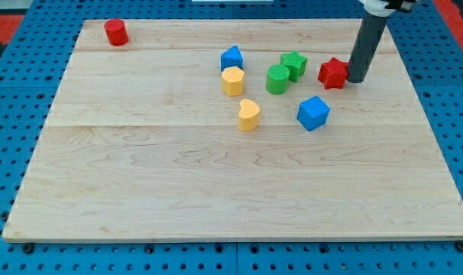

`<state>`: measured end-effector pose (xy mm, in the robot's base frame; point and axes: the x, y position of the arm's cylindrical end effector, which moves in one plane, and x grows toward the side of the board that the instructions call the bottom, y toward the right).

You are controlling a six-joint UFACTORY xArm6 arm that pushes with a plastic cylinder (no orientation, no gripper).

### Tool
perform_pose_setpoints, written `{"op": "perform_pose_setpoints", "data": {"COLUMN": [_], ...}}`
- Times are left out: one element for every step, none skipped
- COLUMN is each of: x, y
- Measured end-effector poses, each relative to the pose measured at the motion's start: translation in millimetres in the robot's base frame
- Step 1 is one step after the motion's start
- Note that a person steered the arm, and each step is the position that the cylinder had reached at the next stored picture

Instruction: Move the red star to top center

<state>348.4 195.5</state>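
The red star (333, 73) lies on the wooden board (178, 183) at the upper right. My tip (356, 79) stands just to the right of the red star, touching or almost touching it. To the star's left sit a green star (294, 64) and a green round block (277, 79).
A blue block (231, 58) and a yellow hexagon (233, 81) sit near the top centre. A yellow heart (249, 115) and a blue cube (314, 113) lie lower. A red cylinder (115, 32) stands at the top left corner.
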Motion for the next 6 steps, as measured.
{"op": "perform_pose_setpoints", "data": {"x": [0,-25,-56,-38,-5,-45], "y": [-2,-30,-66,-24,-27,-89]}}
